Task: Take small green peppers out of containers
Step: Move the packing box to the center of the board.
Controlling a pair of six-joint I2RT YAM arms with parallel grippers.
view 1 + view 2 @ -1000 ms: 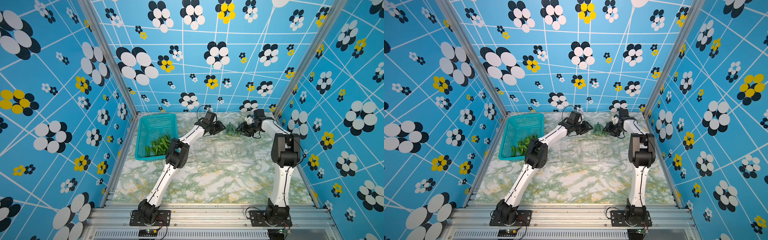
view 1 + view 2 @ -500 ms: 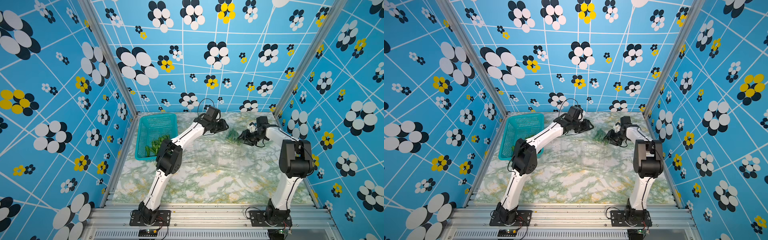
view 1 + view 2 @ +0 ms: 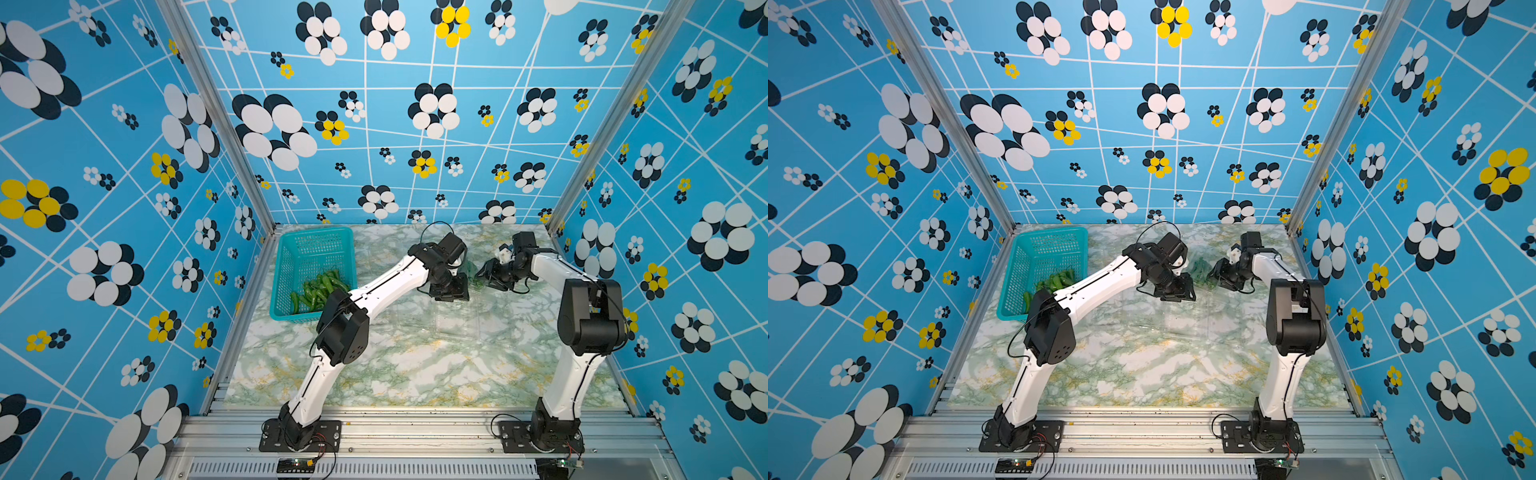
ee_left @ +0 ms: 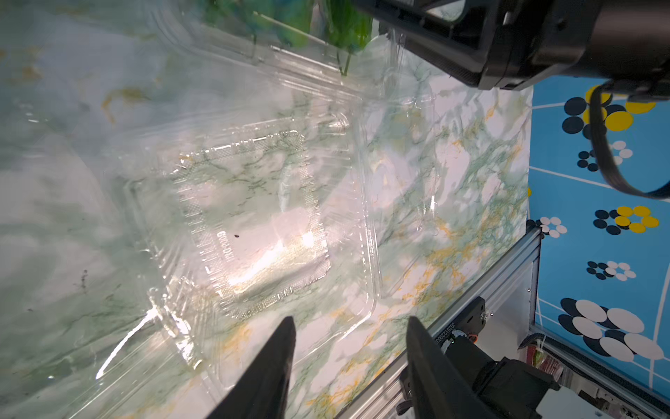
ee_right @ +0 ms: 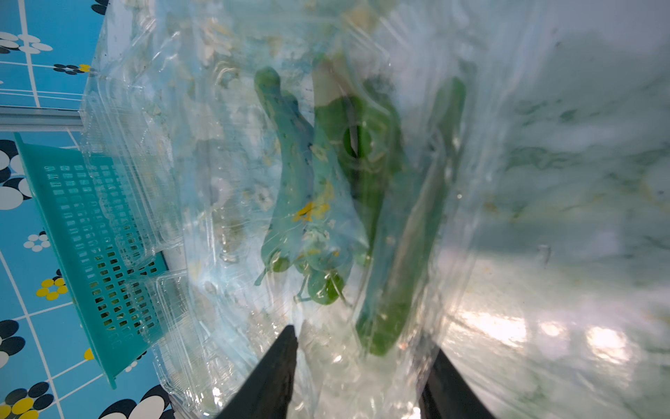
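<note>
**Layout.** The teal basket (image 3: pixel 291 266) stands at the left of the table (image 3: pixel 415 370). A heap of small green peppers (image 3: pixel 320 289) already lies in it.

**Centre.** The left pincer (image 4: pixel 350 323) hangs above an empty container (image 4: pixel 253 217). Its fingers are apart with nothing between them.

**Right.** The right pincer (image 5: pixel 362 339) faces the filled container (image 5: pixel 203 174), where the boxed peppers (image 5: pixel 366 163) lie behind crinkled plastic. Its fingers are apart with plastic between them. Whether they clamp it cannot be determined.

**Step in hand (judgement).** Emptying the filled container.

**Next move.**
1. Steady or open the lid with one pincer.
2. Draw or tip the boxed peppers out with the other.
3. Carry them to the teal basket.

**Caution.** Thin plastic deforms readily. Grip the rim, not the wall.
</note>
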